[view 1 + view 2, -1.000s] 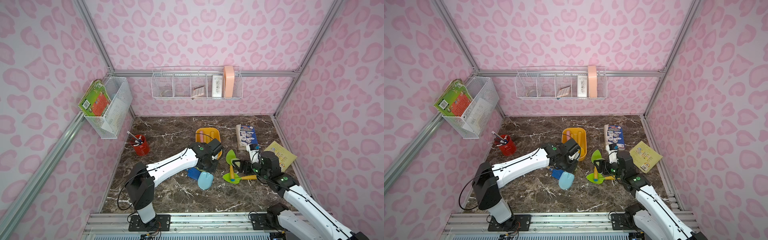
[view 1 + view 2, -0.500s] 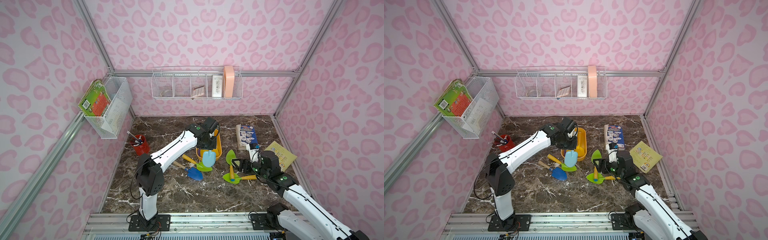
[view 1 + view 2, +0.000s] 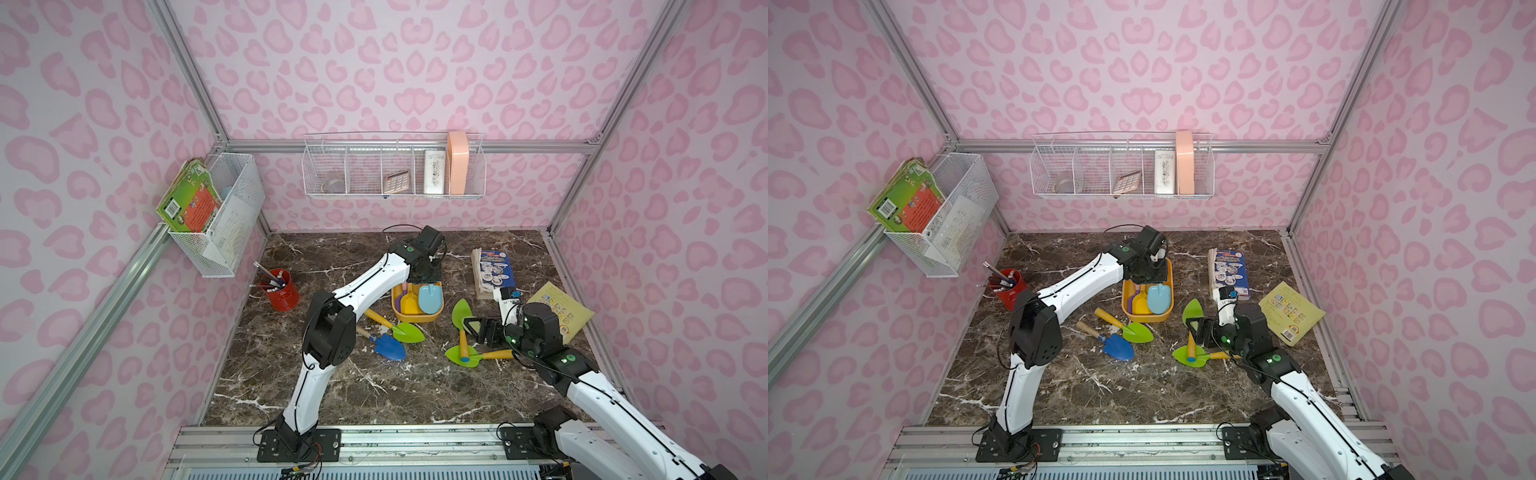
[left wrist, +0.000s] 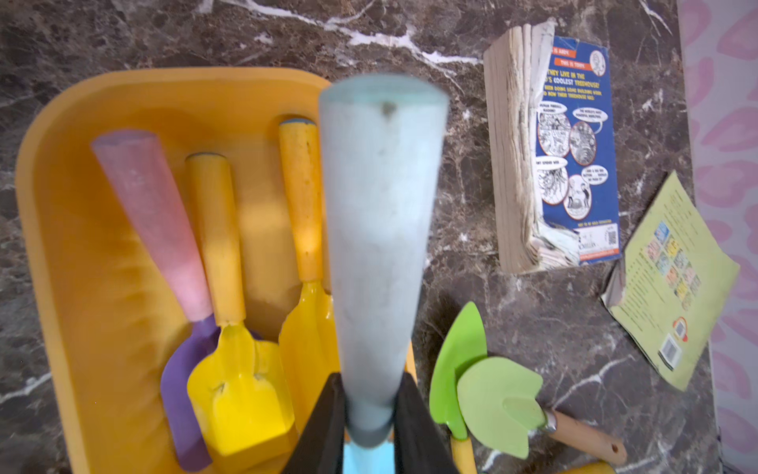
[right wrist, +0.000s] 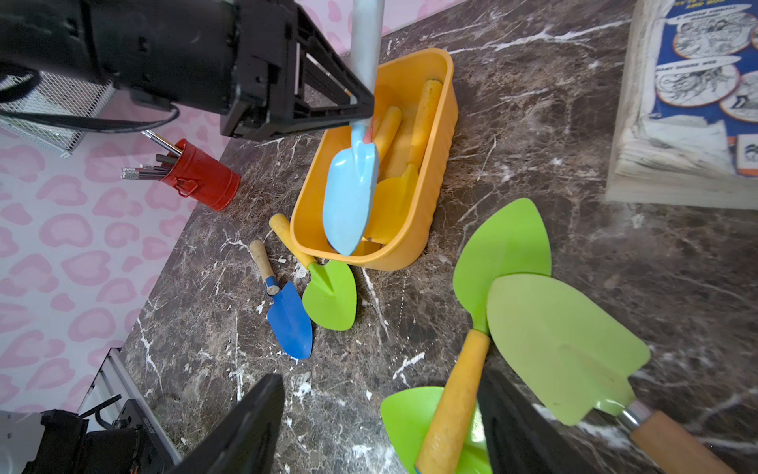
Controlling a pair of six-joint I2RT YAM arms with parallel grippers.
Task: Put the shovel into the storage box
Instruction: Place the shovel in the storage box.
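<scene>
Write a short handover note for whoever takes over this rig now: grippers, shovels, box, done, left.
Left gripper: jaws shut on the light blue toy shovel at its neck, blade down over the shallow yellow-orange plastic storage box; not yet released.
Right gripper: open, holds nothing, above several green shovels on the dark marble table.
Done: a purple shovel with pink handle and two yellow shovels lie in the box.
Left: release the blue one; then probably the green ones, plus a dark blue shovel and a yellow-handled green shovel beside the box.

The shovel [image 3: 430, 298] is light blue, the storage box [image 3: 415, 320] yellow-orange, walls [image 3: 415, 62] pink-spotted.
</scene>
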